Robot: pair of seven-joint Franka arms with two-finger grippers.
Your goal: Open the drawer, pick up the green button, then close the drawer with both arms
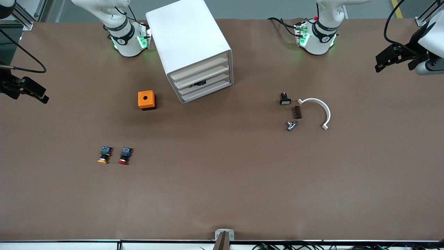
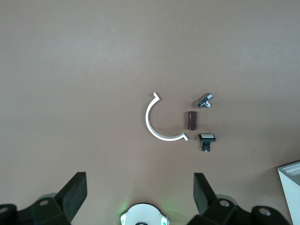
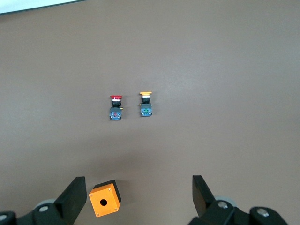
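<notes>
White cabinet (image 1: 194, 48) on the table (image 1: 222, 194), all drawers shut. Left gripper (image 1: 393, 59) and right gripper (image 1: 26, 91) wait over the table's ends, jaws released.

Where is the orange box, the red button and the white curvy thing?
orange box (image 1: 146, 99), front view, on its orange top face beside the hole.
red button (image 1: 122, 161), front view, on its red cap.
white curvy thing (image 1: 325, 110), front view, on the middle of its curved strip.
</notes>
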